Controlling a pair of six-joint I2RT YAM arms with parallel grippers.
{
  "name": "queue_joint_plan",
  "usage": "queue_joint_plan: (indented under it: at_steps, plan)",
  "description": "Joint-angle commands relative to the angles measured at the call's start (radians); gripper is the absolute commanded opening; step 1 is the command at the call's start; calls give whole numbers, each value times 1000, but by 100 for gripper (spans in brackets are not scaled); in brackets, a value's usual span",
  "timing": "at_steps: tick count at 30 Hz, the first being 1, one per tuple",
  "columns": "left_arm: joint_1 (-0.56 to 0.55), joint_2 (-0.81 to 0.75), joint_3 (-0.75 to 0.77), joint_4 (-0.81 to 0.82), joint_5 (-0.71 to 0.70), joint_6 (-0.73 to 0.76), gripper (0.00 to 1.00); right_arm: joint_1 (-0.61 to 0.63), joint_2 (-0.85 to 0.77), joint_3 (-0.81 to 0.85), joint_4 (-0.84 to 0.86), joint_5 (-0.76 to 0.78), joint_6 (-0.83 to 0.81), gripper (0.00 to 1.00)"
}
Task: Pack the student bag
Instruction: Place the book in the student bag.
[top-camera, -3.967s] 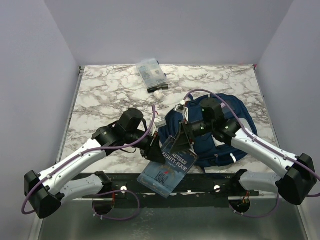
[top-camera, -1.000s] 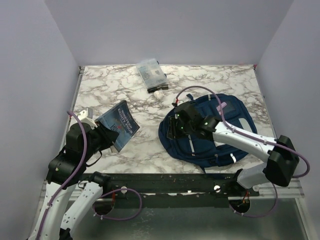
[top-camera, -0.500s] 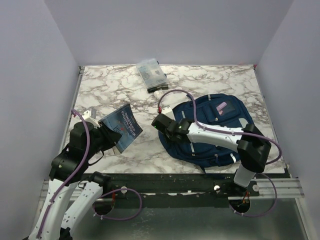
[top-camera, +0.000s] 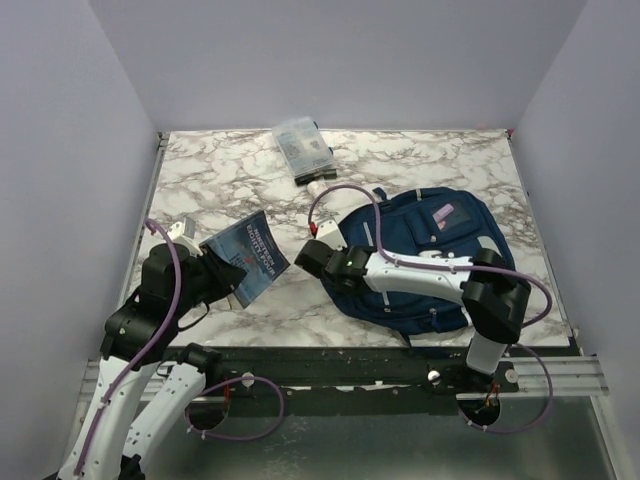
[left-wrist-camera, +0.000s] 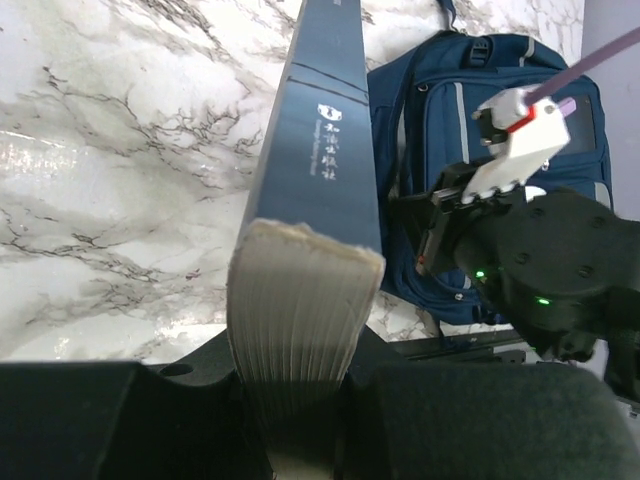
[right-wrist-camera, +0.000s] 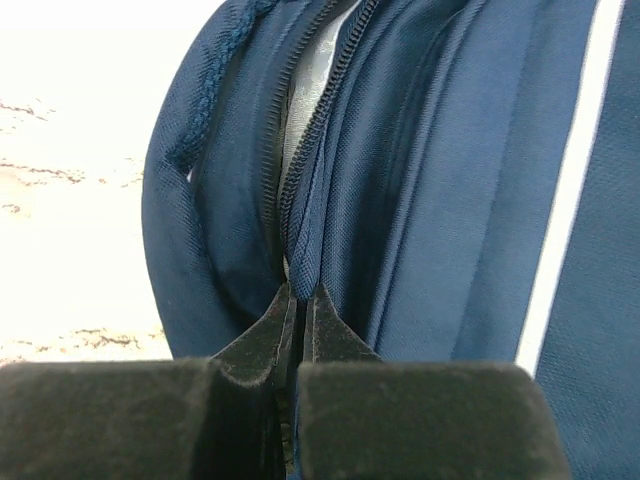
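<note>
The student bag (top-camera: 440, 250), navy blue with grey trim, lies flat on the right half of the marble table. My right gripper (top-camera: 310, 257) is at its left edge. In the right wrist view the fingertips (right-wrist-camera: 300, 300) are pinched on a fold of blue fabric beside the bag's (right-wrist-camera: 450, 150) partly open zipper. My left gripper (top-camera: 215, 270) is shut on a dark blue paperback book (top-camera: 250, 255), holding it above the table left of the bag. In the left wrist view the book (left-wrist-camera: 320, 150) juts out from between the pads (left-wrist-camera: 300, 400), page edges toward the camera, with the bag (left-wrist-camera: 420, 130) beyond.
A small clear plastic pouch (top-camera: 303, 148) with items inside lies at the back of the table, a small white object (top-camera: 318, 185) just in front of it. Purple walls enclose the table on three sides. A dark rail (top-camera: 340, 365) runs along the near edge.
My right gripper came down to the bag's left edge and closed on the fabric by the zipper. The left gripper kept the book and shifted it left.
</note>
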Motion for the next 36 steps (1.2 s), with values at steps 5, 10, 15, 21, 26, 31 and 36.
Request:
queue_joint_plan:
  at_steps: [5, 10, 15, 21, 26, 31, 36]
  plan:
    - [5, 34, -19, 170, 187, -21, 0, -57, -295, -79, 11, -120, -101, 1]
    - [6, 80, -63, 315, 395, -71, 0, -211, -460, -103, 41, -377, -146, 1]
    - [5, 179, -170, 559, 657, -205, 0, -391, -581, -137, 101, -635, -129, 1]
    - [-54, 266, -319, 877, 708, -448, 0, -497, -645, -168, 171, -816, -56, 1]
    - [-132, 365, -286, 913, 616, -496, 0, -536, -698, -202, 258, -910, -8, 0]
    - [-179, 504, -267, 1008, 598, -577, 0, -565, -747, -185, 305, -986, 18, 1]
    - [-225, 623, -211, 1086, 579, -606, 0, -586, -769, -144, 305, -1015, 26, 1]
